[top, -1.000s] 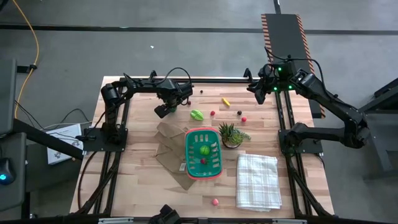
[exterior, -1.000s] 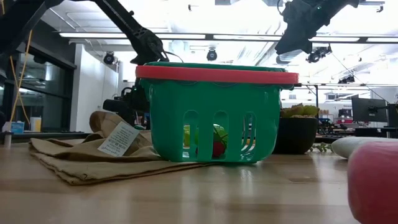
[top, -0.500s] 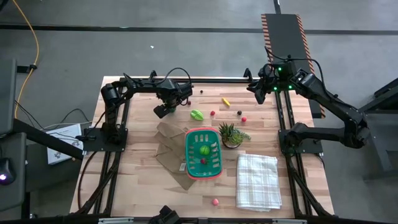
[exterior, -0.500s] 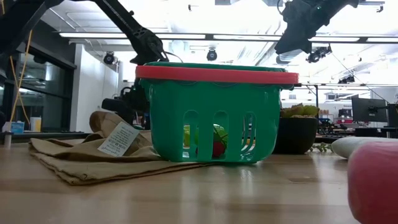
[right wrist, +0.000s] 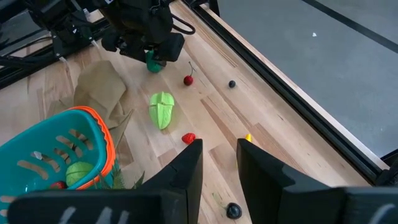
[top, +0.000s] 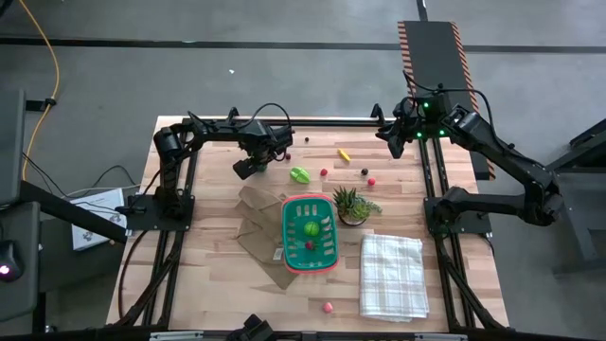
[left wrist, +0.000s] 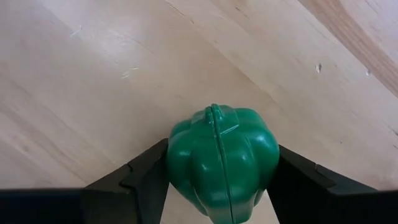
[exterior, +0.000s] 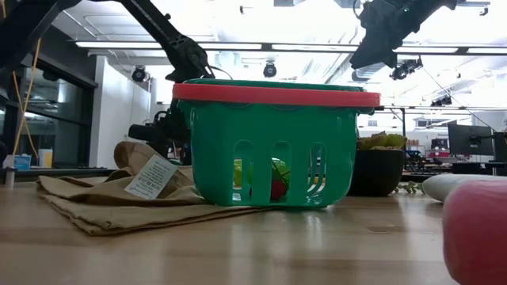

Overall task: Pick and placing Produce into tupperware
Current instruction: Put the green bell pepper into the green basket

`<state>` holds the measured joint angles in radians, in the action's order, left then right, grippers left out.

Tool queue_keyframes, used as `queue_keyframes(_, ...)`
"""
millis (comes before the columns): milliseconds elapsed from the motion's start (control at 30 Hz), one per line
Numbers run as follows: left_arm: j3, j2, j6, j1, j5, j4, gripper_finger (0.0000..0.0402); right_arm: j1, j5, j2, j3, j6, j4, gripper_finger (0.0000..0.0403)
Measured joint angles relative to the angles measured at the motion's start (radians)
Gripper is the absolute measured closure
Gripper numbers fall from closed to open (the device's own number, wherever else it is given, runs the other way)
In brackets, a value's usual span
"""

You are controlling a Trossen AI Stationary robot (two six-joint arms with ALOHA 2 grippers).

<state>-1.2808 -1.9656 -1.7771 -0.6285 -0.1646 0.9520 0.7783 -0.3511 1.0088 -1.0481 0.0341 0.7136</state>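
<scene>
Wooden table (top: pixel 208 275), left tool (left wrist: pixel 221 186) gripping green pepper (left wrist: pixel 222 158) seen by both wrists, right tool (right wrist: pixel 219 155) narrowly parted

You get bright, even overhead light: ceiling strip lights (exterior: pixel 238 46) glare white above the tupperware (exterior: pixel 273 142), washing out the room behind it. Beside the tupperware, the pink ball (exterior: pixel 478 229) nearest the low camera blurs heavily. Shadows on the table (top: pixel 218 275) stay soft and short.

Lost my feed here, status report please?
Left gripper holding green pepper, above table. Right gripper idle at far edge. Basket holds two pieces. Path clear.
</scene>
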Motion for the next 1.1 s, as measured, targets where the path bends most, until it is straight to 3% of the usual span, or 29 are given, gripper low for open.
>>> queue_keyframes(333,0.0,0.0,0.0,0.0,0.0,0.0,0.02,0.0,0.0,0.0,0.0,0.0,0.0,0.0313)
queue_keyframes(1100,0.0,0.0,0.0,0.0,0.0,-0.003,0.0192,0.0,0.0,0.0,0.0,0.0,-0.001,0.0313)
